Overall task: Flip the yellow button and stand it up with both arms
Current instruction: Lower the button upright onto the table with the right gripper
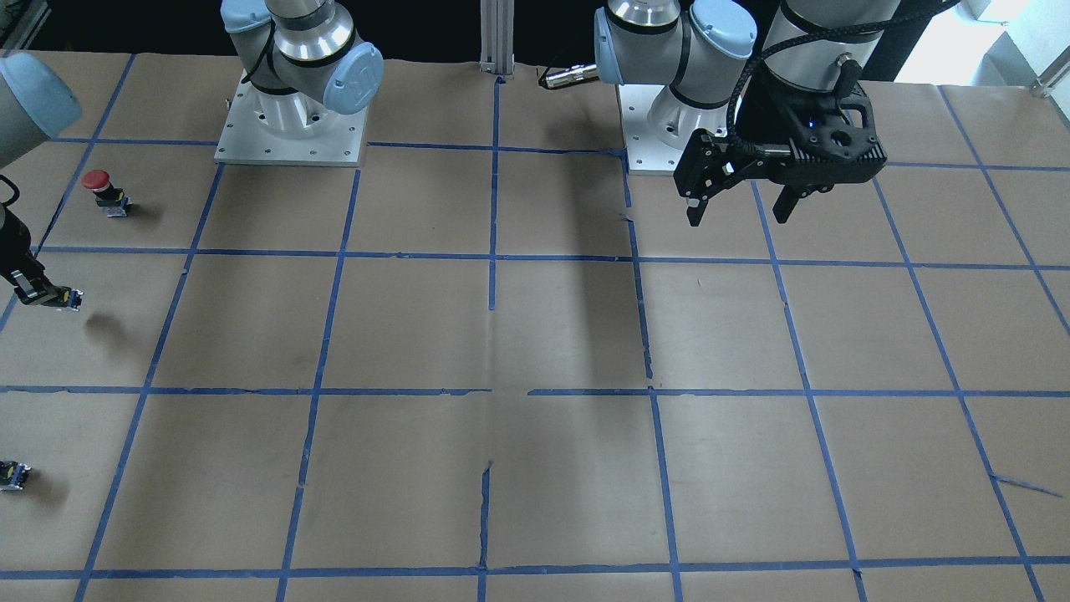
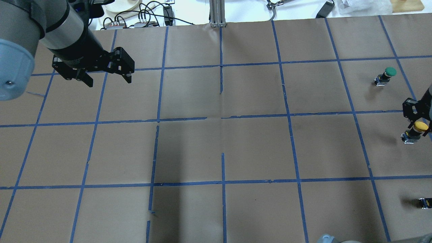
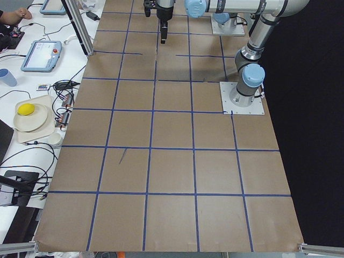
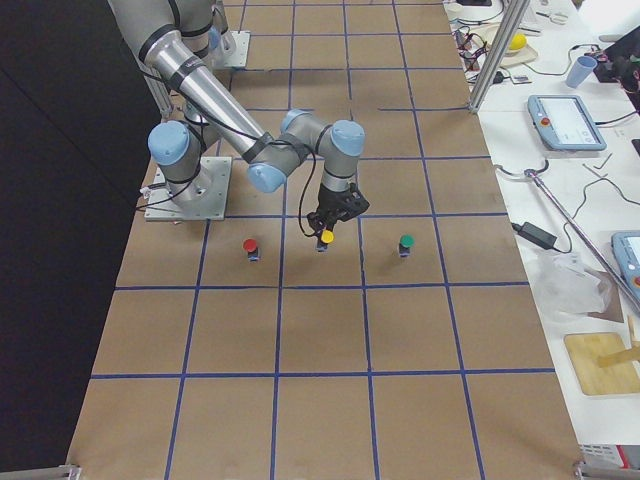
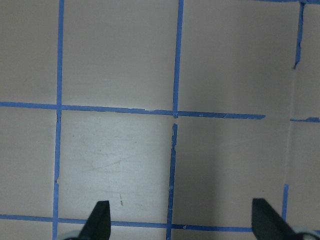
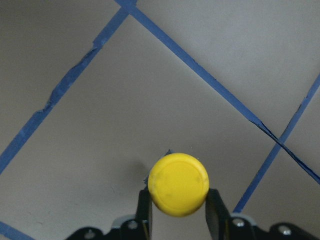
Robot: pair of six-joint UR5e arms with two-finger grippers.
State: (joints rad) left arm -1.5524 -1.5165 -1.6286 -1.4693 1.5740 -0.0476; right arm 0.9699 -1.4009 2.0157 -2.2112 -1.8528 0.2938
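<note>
1. The right tool (image 6: 178,194) is closed on the yellow button (image 6: 178,184). In the right wrist view, at lower centre of the frame, one finger (image 6: 145,207) bears against each side of the round yellow cap. The cap faces the camera.
2. In the overhead view the yellow button sits at the right edge, at mid height. It is upright with the cap on top and the black and silver body below. The right tool enters from the right edge and grips it from above.
3. The body's base does not touch the surface (image 2: 256,145). In the front-facing view the body shows at the left edge, and its shadow lies apart from it, lower and to the right.
4. In the exterior right view the yellow button is at the centre of a row of three. The red button (image 4: 250,246) is on its left and the green button (image 4: 405,243) on its right, and it touches neither.
5. The left tool (image 2: 109,82) is spread wide and holds nothing. It hangs above the surface at the upper left of the overhead view. In the left wrist view its fingertips (image 5: 100,219) appear near the lower corners, with only brown paper and blue tape lines (image 5: 180,50) between them.
6. A small black block (image 2: 424,202) lies at the lower right edge of the overhead view, well apart from the yellow button.
</note>
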